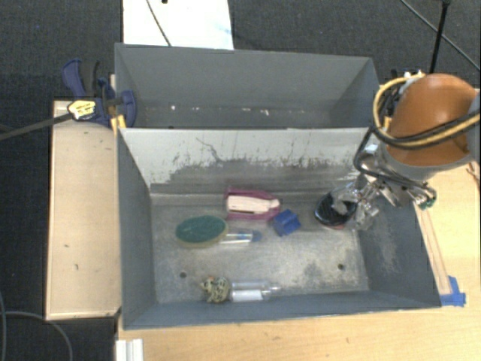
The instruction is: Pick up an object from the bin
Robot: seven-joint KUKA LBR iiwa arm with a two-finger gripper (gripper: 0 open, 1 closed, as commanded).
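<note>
Layout of the bin (135,224), viewed from above. My hand (361,207) is at the right end of the far row, with a round cup-like thing (329,213) just beside it on the left. Further left lie a small block (285,222), a boxy case (252,204) behind it, and an oval pad (201,229) with a short tube (240,237) to its right. By the front wall, well apart, a knobbly lump (216,289) touches a longer tube (254,292) on its right.

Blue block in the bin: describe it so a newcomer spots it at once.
On the floor of the grey bin, near the back wall, a pink-and-white object lies. Just right of it sits the blue block. It is the only blue piece, small and squarish, between that object and a black round thing.
</note>
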